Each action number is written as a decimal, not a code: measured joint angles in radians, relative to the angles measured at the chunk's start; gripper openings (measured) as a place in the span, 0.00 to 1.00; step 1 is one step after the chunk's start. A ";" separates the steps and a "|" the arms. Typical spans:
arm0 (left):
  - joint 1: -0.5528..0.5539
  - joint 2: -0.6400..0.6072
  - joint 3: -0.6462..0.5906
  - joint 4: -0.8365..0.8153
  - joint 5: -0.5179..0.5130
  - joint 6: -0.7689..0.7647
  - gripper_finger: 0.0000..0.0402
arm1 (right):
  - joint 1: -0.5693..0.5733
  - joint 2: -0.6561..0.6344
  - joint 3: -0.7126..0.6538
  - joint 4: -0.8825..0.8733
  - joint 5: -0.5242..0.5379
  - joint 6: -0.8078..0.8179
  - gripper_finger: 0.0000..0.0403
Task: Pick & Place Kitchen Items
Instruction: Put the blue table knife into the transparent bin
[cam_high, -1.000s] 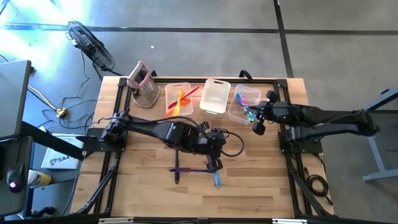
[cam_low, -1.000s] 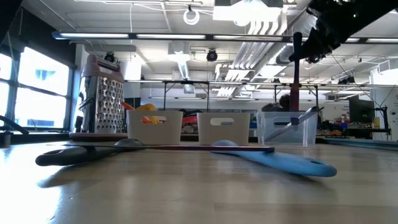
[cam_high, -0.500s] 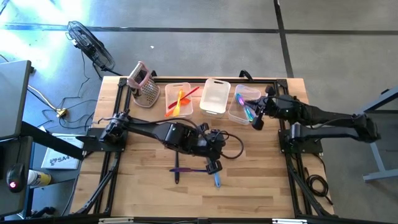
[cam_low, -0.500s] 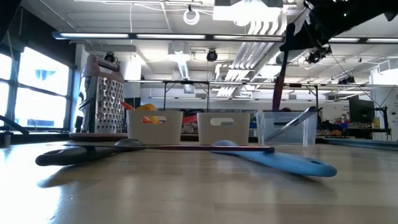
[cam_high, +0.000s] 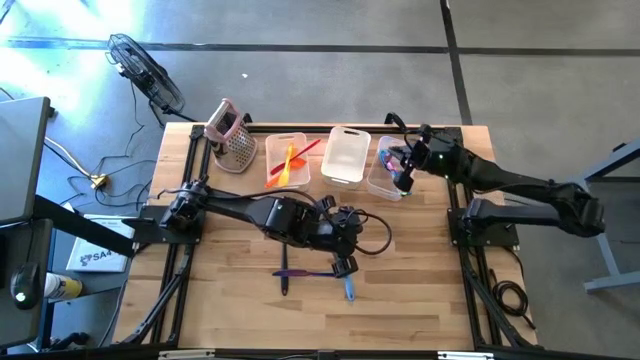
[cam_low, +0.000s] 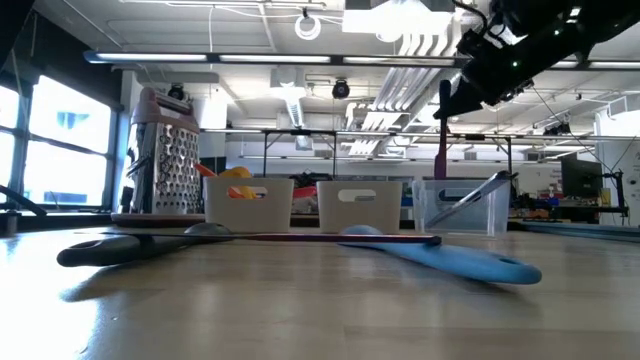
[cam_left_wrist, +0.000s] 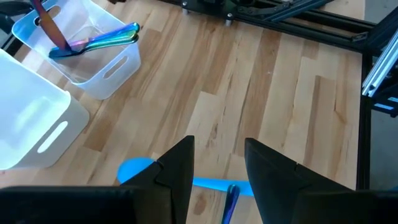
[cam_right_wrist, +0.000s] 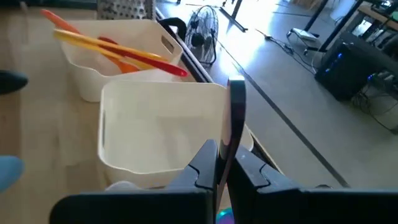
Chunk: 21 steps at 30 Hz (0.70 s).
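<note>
Step in hand: placing. Your right claw is clenched on a slim dark-red utensil hanging upright over the right-hand bin; next, lower it in and let go. Your left claw, parted and empty, hovers above the blue spatula on the tabletop.

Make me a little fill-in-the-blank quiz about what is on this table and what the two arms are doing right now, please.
1. The right gripper is shut on a dark red utensil above the ____ bin of the three.
2. The middle bin holds ____ utensils.
3. The left gripper stands open over a ____ utensil that lies on the table.
4. The metal grater has a ____ handle.

Missing words: right-hand; no; blue; pink
</note>
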 joint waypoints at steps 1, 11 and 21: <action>0.000 0.000 0.000 0.000 0.000 0.000 0.34 | -0.015 0.006 0.000 0.010 -0.013 -0.002 0.02; 0.000 0.000 0.000 0.000 0.011 0.000 0.34 | -0.160 0.102 0.000 0.122 -0.089 0.005 0.02; 0.000 0.000 0.000 -0.008 0.011 0.002 0.34 | -0.180 0.218 0.004 0.169 -0.116 0.041 0.02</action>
